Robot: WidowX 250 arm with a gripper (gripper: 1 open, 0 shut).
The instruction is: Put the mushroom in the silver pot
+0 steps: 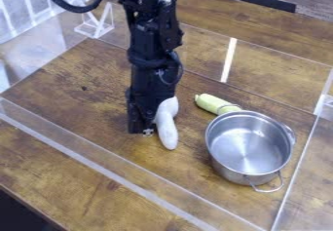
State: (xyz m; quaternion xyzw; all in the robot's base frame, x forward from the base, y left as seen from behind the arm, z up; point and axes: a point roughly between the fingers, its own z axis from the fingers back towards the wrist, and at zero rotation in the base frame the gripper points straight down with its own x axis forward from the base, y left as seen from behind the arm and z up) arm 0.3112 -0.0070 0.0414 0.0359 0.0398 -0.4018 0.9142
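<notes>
While pointing straight down over the wooden counter [78, 98], the end effector [146, 126] is apparently beside the mushroom [166, 126], which is lying just left of the silver pot [248, 145], apart from it.

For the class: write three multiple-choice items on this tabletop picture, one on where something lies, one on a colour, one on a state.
1. Where is the yellow-green vegetable?
A. inside the pot
B. on the table, just behind the silver pot
C. left of the arm

2. What colour is the mushroom stem?
A. white
B. blue
C. black

3. What is in the silver pot?
A. the mushroom
B. the vegetable
C. nothing

Key: 1 B, it lies by the pot's far rim; 2 A, the stem beside the gripper is white; 3 C, only bare steel shows inside.
</notes>
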